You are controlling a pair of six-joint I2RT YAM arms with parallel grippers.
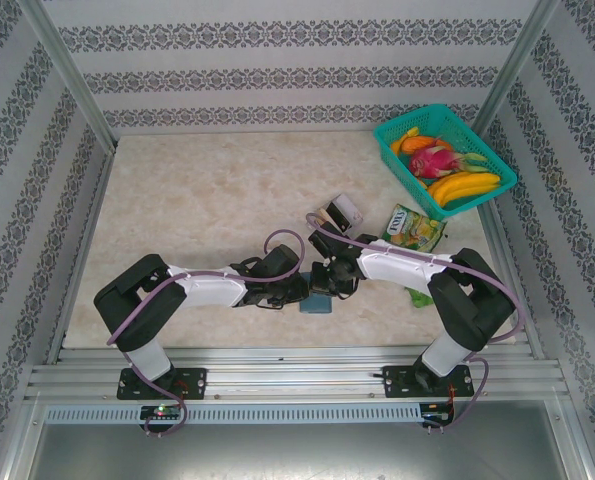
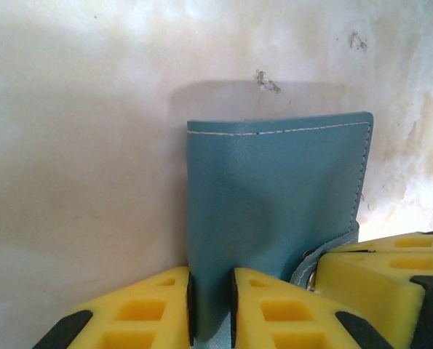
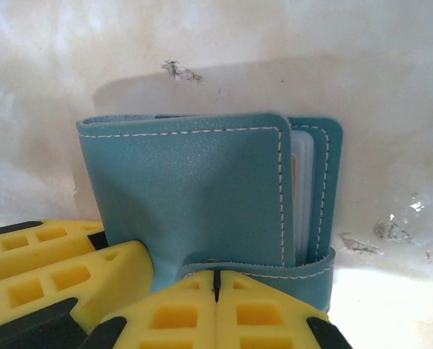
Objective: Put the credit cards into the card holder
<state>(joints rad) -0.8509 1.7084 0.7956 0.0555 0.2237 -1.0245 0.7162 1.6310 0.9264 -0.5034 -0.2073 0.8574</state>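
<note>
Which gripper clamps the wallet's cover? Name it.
The left gripper: the wallet sits between its fingers; the right gripper is shut at the strap.

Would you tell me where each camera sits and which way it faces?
Top external: above, behind the bases, looking down at the table; left arm and right arm reach the card holder.
Left wrist: on the left arm, facing along the left gripper, clamped on the card holder.
Right wrist: on the right arm, facing past the shut right gripper at the card holder's strap.
Shared: both wrist views show the card holder.
</note>
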